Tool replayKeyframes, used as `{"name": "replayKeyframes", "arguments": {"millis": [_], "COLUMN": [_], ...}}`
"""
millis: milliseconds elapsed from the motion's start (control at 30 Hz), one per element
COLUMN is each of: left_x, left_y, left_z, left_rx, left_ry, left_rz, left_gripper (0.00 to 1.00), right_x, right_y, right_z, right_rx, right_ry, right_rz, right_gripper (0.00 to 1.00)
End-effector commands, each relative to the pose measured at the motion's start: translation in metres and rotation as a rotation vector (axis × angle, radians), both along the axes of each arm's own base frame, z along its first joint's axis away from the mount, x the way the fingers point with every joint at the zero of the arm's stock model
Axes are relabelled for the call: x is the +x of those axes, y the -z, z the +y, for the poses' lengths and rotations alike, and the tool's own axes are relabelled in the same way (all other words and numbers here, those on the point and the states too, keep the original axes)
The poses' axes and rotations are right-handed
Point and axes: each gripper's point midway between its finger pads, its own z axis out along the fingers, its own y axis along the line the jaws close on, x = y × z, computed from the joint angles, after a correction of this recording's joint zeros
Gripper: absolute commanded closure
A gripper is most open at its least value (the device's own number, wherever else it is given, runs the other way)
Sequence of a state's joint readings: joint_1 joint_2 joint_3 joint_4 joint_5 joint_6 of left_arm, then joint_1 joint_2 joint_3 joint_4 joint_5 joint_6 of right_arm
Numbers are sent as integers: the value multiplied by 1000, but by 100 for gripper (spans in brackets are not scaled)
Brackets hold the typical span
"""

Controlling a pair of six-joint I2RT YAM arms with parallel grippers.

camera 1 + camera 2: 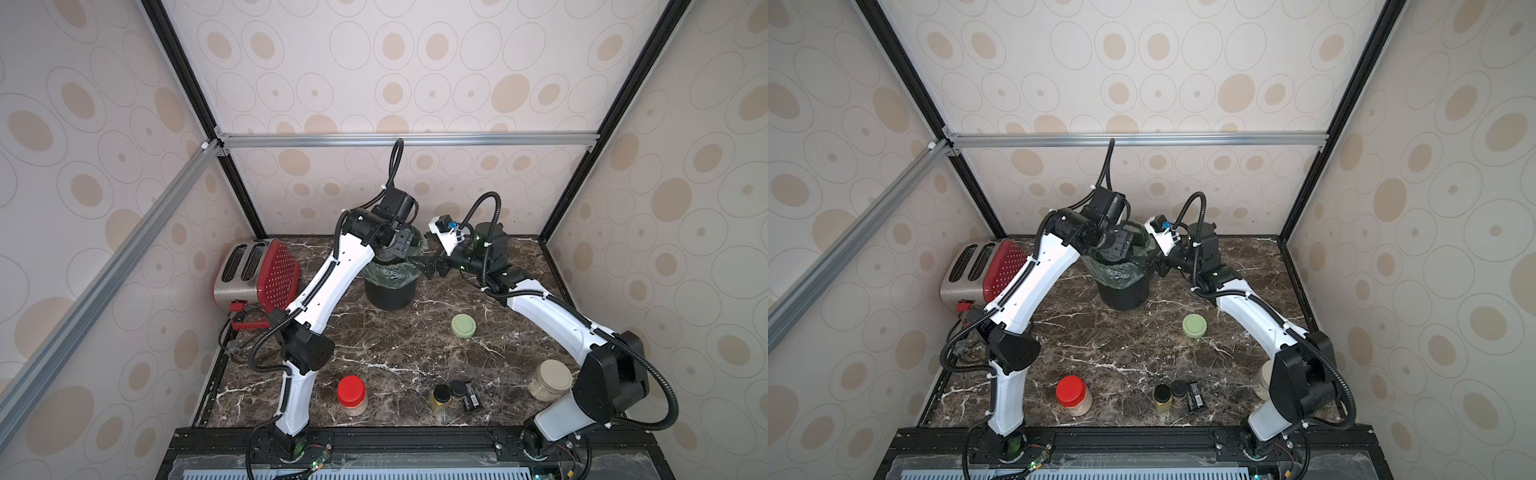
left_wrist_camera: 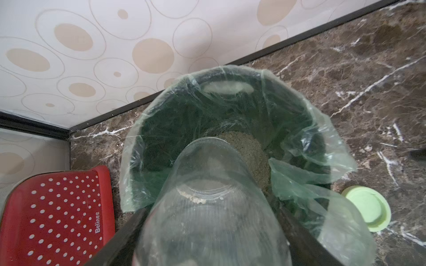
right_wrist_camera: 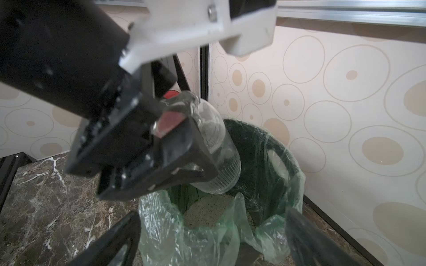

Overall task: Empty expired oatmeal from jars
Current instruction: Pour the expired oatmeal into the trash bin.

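My left gripper (image 2: 212, 232) is shut on a lidless transparent jar (image 2: 212, 207), tipped mouth-down over the black bin (image 1: 390, 291) with its green liner. Only a few crumbs cling inside the jar's neck. A heap of pale oatmeal (image 2: 249, 149) lies in the bin, right under the jar (image 3: 216, 147). My right gripper (image 3: 213, 221) stands open at the bin's near rim, its fingers either side of the liner, holding nothing. A pale green lid (image 1: 463, 326) lies on the counter. A red-lidded jar (image 1: 352, 392) and a beige-lidded jar (image 1: 550, 380), both holding oatmeal, stand near the front.
A red and steel toaster (image 1: 257, 270) sits at the back left with a red-handled tool (image 1: 245, 316) before it. Two small black-capped bottles (image 1: 442, 397) and a small black packet (image 1: 471, 397) stand front centre. The right arm partly hides the beige-lidded jar (image 1: 1264, 378).
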State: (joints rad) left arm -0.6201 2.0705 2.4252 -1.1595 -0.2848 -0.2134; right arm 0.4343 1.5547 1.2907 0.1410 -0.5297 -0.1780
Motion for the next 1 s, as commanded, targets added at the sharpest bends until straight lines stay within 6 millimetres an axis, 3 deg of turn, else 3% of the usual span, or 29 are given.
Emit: {"name": "replayKeyframes", "arguments": {"millis": [0, 200, 367, 500, 667, 967], "left_x": [6, 3, 0, 1, 5, -11], "left_y": [-16, -55, -73, -85, -113, -151], "left_z": [1, 6, 11, 8, 4, -12], "left_rx": [-11, -49, -129, -378, -724, -1082], "left_ry": [-17, -17, -50, -62, -28, 84], "left_rz": [-61, -151, -202, -219, -277, -380], "left_gripper": [100, 100, 100, 100, 100, 100], "right_x": [0, 7, 24, 28, 18, 9], "right_y": [-8, -15, -21, -37, -51, -78], "right_z": [-8, -13, -31, -42, -33, -30], "right_rx": [14, 44, 123, 266, 463, 750], "right_ry": [26, 58, 179, 252, 218, 58], "right_rz": [-1, 24, 148, 324, 542, 773], "right_gripper": [1, 1, 1, 1, 3, 1]}}
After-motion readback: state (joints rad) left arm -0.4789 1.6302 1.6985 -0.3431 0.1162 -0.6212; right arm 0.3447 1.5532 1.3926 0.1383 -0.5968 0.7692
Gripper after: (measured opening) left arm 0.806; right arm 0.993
